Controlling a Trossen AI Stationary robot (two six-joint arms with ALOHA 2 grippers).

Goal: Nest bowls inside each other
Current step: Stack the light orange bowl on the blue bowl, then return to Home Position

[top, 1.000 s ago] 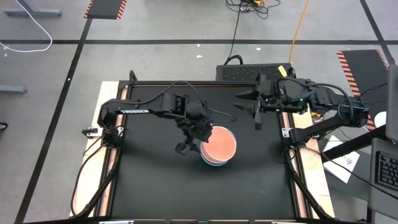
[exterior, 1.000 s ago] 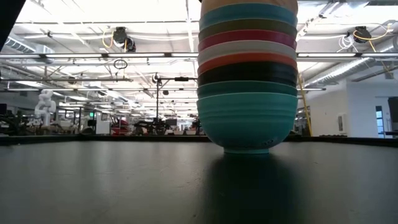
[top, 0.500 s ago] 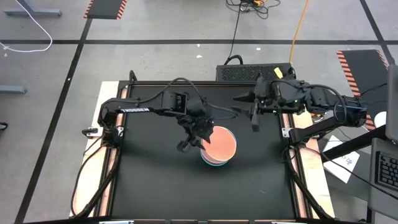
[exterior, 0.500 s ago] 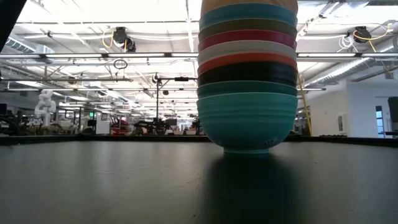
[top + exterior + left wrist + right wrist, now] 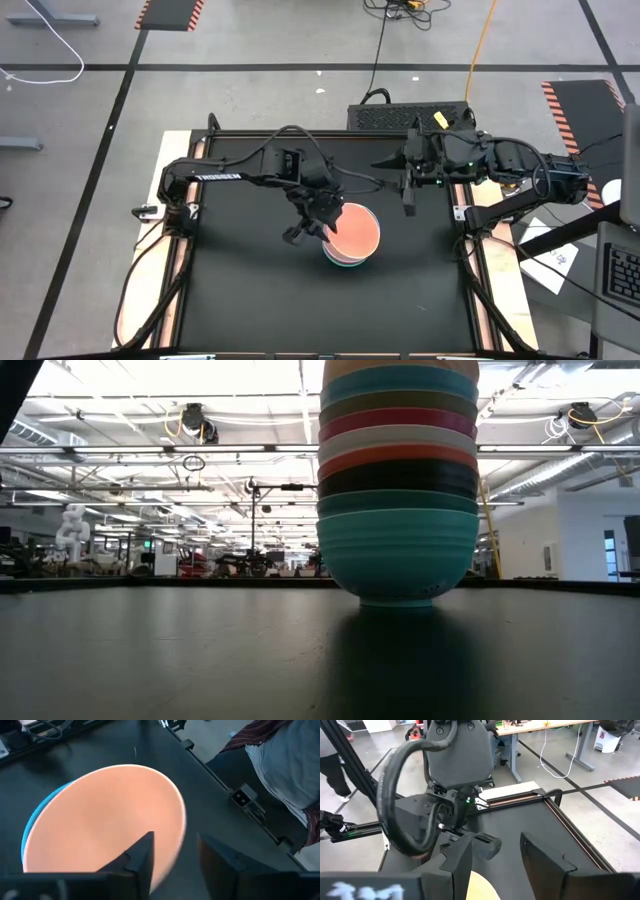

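The bowls stand nested in one stack point(image 5: 353, 236) on the black table a little right of its middle. A turquoise bowl point(image 5: 398, 555) at the bottom rests on its foot. The peach-orange bowl point(image 5: 105, 820) lies on top. My left gripper point(image 5: 308, 228) is at the stack's left side, slanting down. It is open, with one finger point(image 5: 142, 857) over the peach bowl's inside and the other point(image 5: 220, 862) outside its rim. My right gripper point(image 5: 408, 192) hangs open and bare above the table's far right part, clear of the stack. My left gripper straddles the peach-orange bowl's rim point(image 5: 176, 851). Dark table shows between the rim and the outer finger. Whether the inner finger touches the bowl's inner wall I cannot tell.
A black box point(image 5: 410, 115) sits just beyond the table's far edge. Papers point(image 5: 555, 262) lie off the right side. A person's striped sleeve and grey cloth point(image 5: 285, 760) show beside the table rail. Bare black tabletop lies around the stack.
My left gripper's fingers have drawn closer together at the stack's left rim, and the hand has stayed in place. The stack has not moved.
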